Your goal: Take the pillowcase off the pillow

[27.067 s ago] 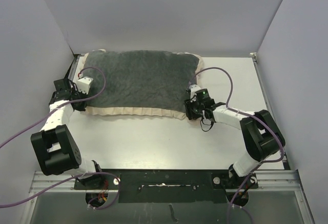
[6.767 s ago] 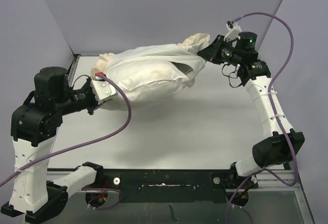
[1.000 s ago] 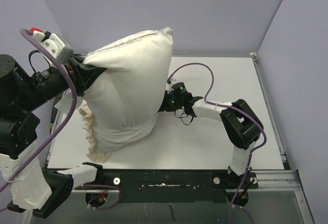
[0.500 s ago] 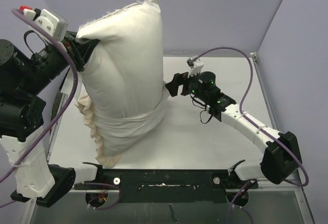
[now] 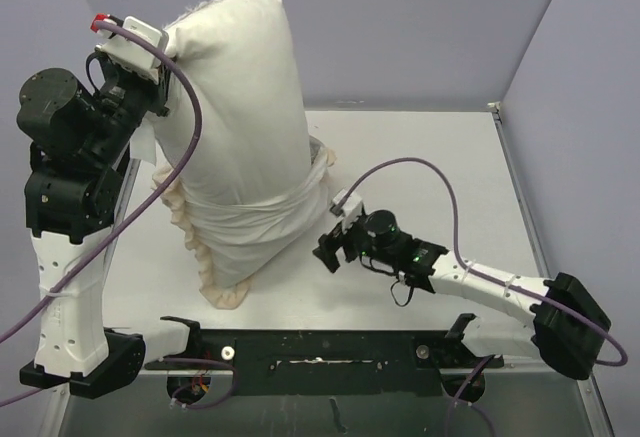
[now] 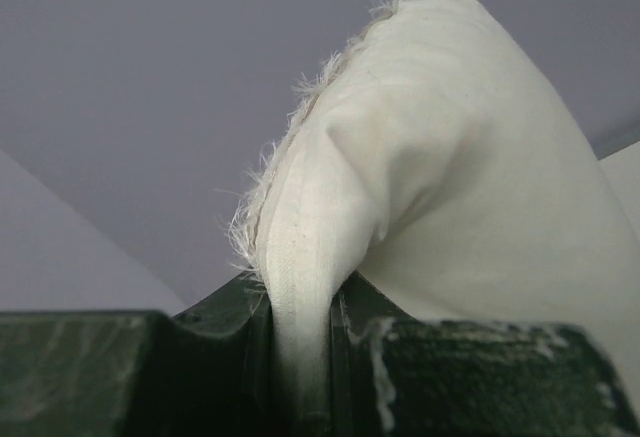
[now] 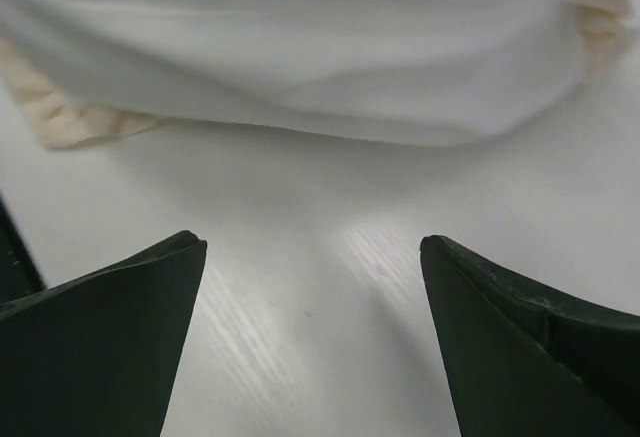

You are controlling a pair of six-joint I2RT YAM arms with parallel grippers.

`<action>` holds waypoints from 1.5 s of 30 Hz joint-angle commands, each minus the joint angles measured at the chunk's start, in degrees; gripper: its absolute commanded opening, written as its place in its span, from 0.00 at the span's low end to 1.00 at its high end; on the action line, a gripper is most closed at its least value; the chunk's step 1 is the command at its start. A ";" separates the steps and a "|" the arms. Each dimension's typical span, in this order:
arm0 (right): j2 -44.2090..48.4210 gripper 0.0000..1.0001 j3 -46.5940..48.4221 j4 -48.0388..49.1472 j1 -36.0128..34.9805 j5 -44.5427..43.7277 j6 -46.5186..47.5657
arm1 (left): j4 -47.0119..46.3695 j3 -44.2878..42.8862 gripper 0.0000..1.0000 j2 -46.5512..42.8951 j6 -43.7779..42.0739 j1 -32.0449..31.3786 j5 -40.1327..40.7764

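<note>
Found the left end effector (image 6: 300, 342) clamped nearly closed on a frayed seam corner of the pillow (image 5: 240, 87), holding it raised high and upright over the left side of the desk (image 5: 430, 157). Saw the pillowcase (image 5: 255, 227) bunched white-side-out around the pillow's lower part, with its frill (image 5: 185, 227) hanging down the left edge and its bottom end reaching down to the desk near the front. Found the right end effector (image 5: 328, 252) spread wide and holding nothing, low over the desk just right of the pillowcase, apart from it, jaws facing the cloth.
</note>
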State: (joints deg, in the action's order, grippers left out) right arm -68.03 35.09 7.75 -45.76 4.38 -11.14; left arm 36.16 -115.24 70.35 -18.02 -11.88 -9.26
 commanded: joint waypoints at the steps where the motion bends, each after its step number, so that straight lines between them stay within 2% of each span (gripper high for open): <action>1: -1.66 0.93 5.06 6.43 -15.53 -9.94 10.60 | -20.08 1.79 0.00 -2.46 -7.92 0.30 12.96; 6: -13.44 0.93 14.35 7.29 -28.60 -15.98 18.68 | -18.95 3.42 0.00 -3.37 -6.22 0.20 13.04; 11: -27.87 0.92 26.94 3.46 -33.24 -12.35 24.74 | -17.28 1.99 0.00 -2.91 -5.94 0.21 14.76; 15: -37.83 0.92 34.43 0.28 -36.32 -8.89 29.05 | -19.45 4.20 0.00 -2.99 -10.55 0.19 18.80; 21: -47.55 0.87 43.43 -4.39 -35.55 -6.28 28.16 | -29.92 9.82 0.00 -2.18 -21.45 0.28 26.16; 24: -50.91 0.84 46.50 -6.40 -33.78 -5.45 25.17 | -29.72 9.95 0.00 -2.05 -21.82 0.28 26.24; 32: -54.93 0.80 46.89 -3.01 -29.17 -11.20 17.29 | -28.83 10.64 0.00 -2.58 -20.74 0.28 25.82; 36: -56.30 0.74 47.13 -2.15 -28.26 -15.31 14.30 | -29.61 10.49 0.00 -2.58 -22.21 0.28 27.06; 39: -57.17 0.60 47.67 -2.97 -27.87 -15.50 11.71 | -30.05 10.59 0.00 -2.62 -22.87 0.28 27.39; 42: -56.51 0.34 46.41 -4.50 -26.51 -16.52 6.77 | -31.48 11.54 0.00 -2.99 -23.80 0.28 26.82; 45: -52.78 0.06 40.28 -1.85 -24.41 -17.87 2.97 | -32.32 11.80 0.00 -3.09 -24.31 0.32 26.27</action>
State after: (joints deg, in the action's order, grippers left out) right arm -124.03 81.01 4.89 -72.64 -9.65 -0.95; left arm 19.07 -101.80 70.02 -38.92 -11.88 16.49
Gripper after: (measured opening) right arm 0.222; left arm 0.118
